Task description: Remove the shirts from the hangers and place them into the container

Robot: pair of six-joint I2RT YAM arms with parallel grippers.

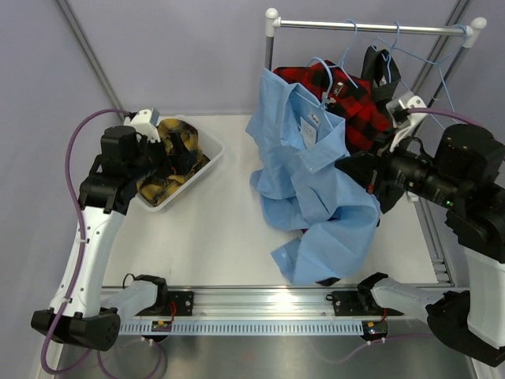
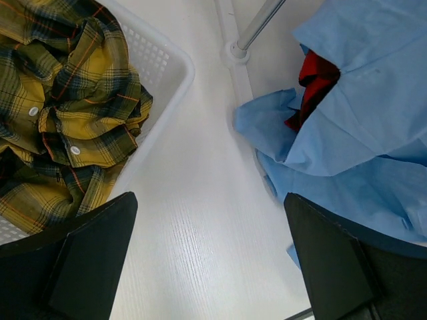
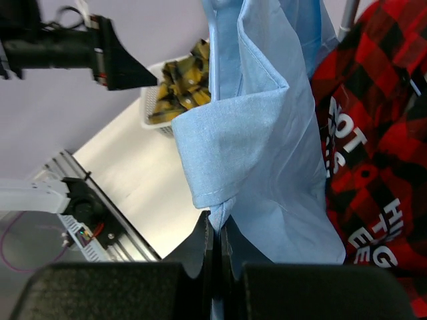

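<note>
While your right claw (image 3: 217,230) pinches the light blue shirt (image 1: 316,181) well right of the container (image 1: 209,158), your left claw (image 2: 210,257) hangs spread above its rim, yellow plaid shirt (image 1: 170,158) lying inside.

Top external camera sat high at the near side, looking down and forward over the whole table (image 1: 237,221). Left wrist camera hung close above the table, facing down at a slant, with a corner of the container (image 2: 175,67) on one side and the light blue shirt (image 2: 360,133) on the other. Right wrist camera was pressed right up against that shirt, looking across toward the container. All three views shared both.
</note>
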